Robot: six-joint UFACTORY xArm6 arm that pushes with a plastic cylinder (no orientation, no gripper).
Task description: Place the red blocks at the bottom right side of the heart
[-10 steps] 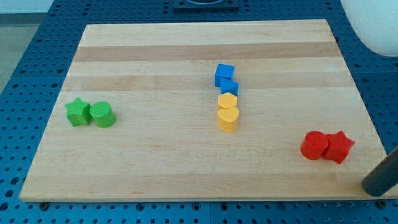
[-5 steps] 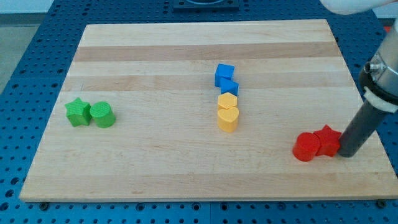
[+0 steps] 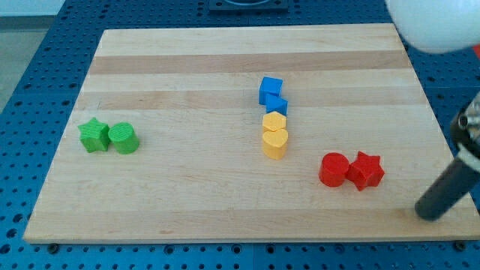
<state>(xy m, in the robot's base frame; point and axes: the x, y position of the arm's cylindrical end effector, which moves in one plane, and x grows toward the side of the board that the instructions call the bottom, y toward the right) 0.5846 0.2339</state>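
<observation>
Leftward since earlier slid the red cylinder block [image 3: 333,169] and touching red star block [image 3: 365,169]; my tip [image 3: 428,212], which has no pincer, sits apart near the wooden board's [image 3: 187,202] bottom-right corner.

My rod comes in from the right edge of the view, leaning so its upper part runs up and to the right out of frame. My tip [image 3: 426,213] sits low on the near right part of the worktop. A pale collar rings the rod higher up, with a rounded white housing above.
</observation>
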